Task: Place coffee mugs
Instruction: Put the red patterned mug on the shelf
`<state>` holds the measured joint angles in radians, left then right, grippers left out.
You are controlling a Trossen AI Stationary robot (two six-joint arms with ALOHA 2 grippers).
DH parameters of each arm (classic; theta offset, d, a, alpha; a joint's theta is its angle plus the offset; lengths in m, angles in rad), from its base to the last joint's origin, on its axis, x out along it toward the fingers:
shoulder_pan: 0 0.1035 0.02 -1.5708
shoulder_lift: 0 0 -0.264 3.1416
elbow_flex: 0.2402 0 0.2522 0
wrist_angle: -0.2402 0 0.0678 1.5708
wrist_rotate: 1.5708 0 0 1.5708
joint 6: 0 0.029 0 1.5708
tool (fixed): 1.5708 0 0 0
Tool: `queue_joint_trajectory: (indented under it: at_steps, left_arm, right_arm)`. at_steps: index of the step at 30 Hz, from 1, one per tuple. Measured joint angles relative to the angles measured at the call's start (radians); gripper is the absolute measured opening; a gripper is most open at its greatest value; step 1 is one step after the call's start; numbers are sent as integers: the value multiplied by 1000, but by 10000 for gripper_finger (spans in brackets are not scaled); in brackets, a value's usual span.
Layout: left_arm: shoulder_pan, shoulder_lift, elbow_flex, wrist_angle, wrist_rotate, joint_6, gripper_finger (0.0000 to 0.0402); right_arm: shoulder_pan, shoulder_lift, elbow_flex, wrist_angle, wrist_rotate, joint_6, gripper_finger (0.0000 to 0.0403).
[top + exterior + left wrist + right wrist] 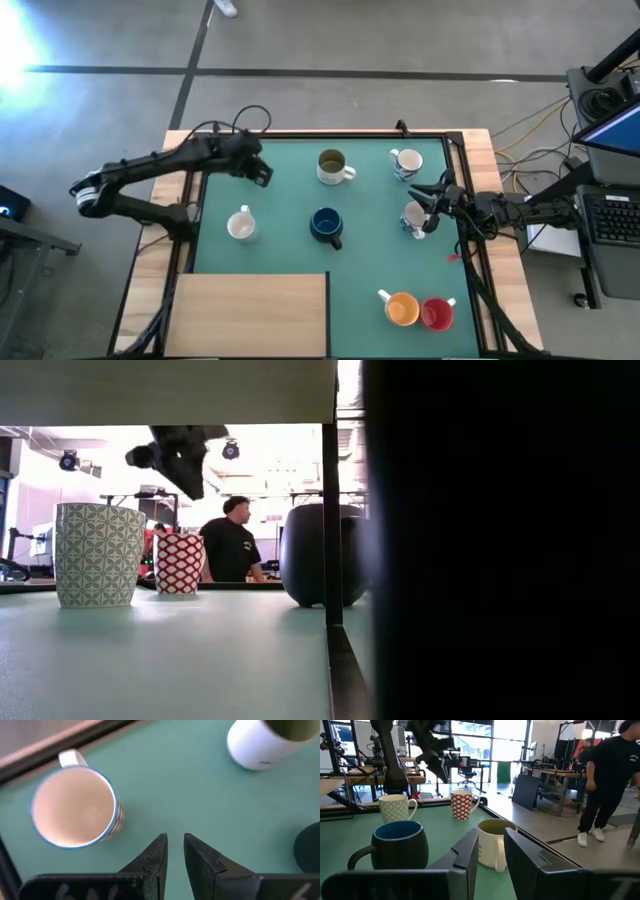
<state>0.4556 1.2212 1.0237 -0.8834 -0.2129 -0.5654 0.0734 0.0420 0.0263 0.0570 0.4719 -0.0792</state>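
Observation:
On the green mat stand an olive-green mug [333, 167], a dark blue mug [326, 225], three white mugs [405, 163] [415, 217] [241, 226], an orange mug [402, 308] and a red mug [437, 314]. A red-patterned mug [180, 563] shows in the low view below my left gripper; the arm hides it in the high view. My left gripper [264, 174] hovers above the mat, slightly open and empty. My right gripper [430, 205] is slightly open and level, close beside the right-hand white mug, pointing toward the table's left. My right gripper stands right next to the white mug's rim [420, 212] in the high view. I cannot tell whether it touches it. The right wrist view shows nothing between its fingers.
A wooden board [250, 315] covers the mat's near left. A black frame [458, 170] rims the mat. A pale mug with a blue rim [75, 805] stands near the frame below my left gripper. People move in the room beyond the table [610, 775].

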Motion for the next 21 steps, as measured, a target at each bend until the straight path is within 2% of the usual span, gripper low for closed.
queue_joint_trajectory:
  at_steps: [4,8,14,17,21]
  left_arm:
    - [43,76,22,0,31,-2,50]
    - [59,134,58,-11,28,-4,76]
    - [64,214,133,-129,-53,7,131]
    - [71,252,159,-190,-113,4,141]
    - [108,293,164,-189,-119,17,142]
  right_arm:
    - [0,0,0,0,0,0,82]
    - [0,0,0,0,0,0,82]
    - [0,0,0,0,0,0,82]
    - [0,0,0,0,0,0,82]
    - [0,0,0,0,0,0,82]
